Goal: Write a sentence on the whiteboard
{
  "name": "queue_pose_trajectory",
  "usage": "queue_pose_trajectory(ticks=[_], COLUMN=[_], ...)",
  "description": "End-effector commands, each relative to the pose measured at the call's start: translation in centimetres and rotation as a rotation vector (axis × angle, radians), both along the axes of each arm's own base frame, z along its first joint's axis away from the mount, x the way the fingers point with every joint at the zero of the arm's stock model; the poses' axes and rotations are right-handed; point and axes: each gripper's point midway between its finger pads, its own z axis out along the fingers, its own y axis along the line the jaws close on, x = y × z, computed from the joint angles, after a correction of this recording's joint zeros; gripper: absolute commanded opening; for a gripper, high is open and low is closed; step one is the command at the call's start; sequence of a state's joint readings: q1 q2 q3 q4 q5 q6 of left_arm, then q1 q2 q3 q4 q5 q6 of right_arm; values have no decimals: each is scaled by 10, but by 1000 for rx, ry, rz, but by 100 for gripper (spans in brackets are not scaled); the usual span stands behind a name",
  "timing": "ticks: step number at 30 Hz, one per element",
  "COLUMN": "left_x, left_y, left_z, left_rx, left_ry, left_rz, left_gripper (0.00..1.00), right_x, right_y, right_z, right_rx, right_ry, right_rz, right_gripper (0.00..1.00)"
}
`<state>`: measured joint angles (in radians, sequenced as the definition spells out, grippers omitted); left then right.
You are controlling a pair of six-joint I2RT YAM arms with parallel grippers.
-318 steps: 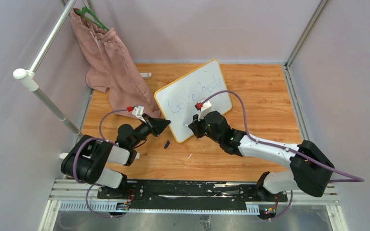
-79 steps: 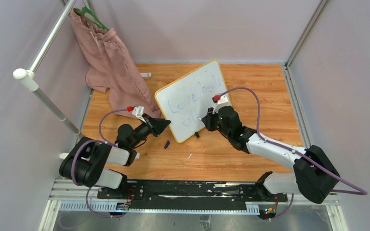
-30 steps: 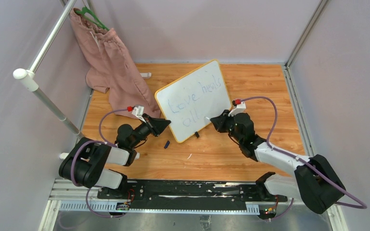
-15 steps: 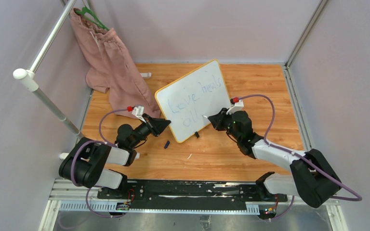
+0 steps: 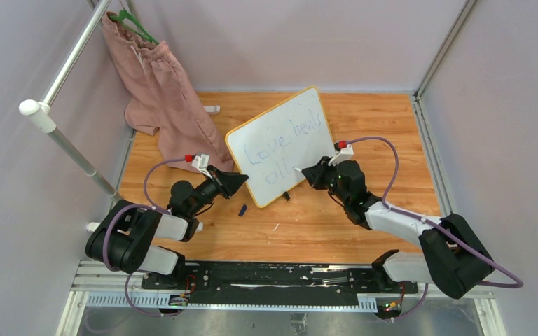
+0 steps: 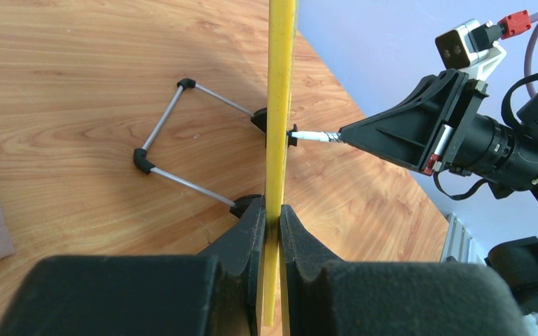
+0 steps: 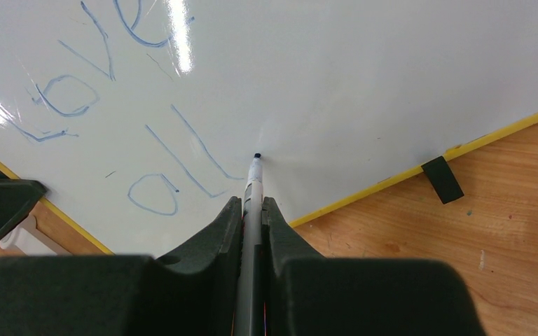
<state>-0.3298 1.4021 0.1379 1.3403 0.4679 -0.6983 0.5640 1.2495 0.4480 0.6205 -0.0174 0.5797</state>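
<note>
The whiteboard (image 5: 280, 143), white with a yellow frame, stands tilted at the table's middle. Faint blue writing (image 5: 280, 150) reads "Love heals" over "all"; "all" also shows in the right wrist view (image 7: 175, 175). My left gripper (image 5: 235, 183) is shut on the board's left yellow edge (image 6: 279, 126). My right gripper (image 5: 309, 173) is shut on a marker (image 7: 252, 192), whose tip touches the board just right of "all". In the left wrist view the marker (image 6: 315, 137) meets the board's face.
A pink garment (image 5: 161, 91) hangs from a rail at the back left. A small dark marker cap (image 5: 242, 209) lies on the wood in front of the board. The board's wire stand (image 6: 175, 147) sits behind it. Enclosure walls ring the table.
The right gripper wrote "all" earlier, moved right, and has now come back slightly left so the marker tip touches the board after "all". The left gripper has not moved.
</note>
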Motion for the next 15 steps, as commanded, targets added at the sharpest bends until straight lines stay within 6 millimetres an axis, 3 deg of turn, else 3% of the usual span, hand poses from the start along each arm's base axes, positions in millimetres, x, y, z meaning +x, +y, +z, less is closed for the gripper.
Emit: queue_pose_trajectory(ticks=[1, 15], left_x=[-5, -5], left_y=[-4, -4], left_z=[12, 12], left_rx=[-15, -14], left_ry=[-52, -51], left_rz=[-25, -24], left_gripper=[0, 0], right_x=[9, 7], right_y=[2, 2], right_z=[7, 0], right_rx=[11, -6], right_ry=[-7, 12], right_rz=[-4, 5], right_gripper=[0, 0])
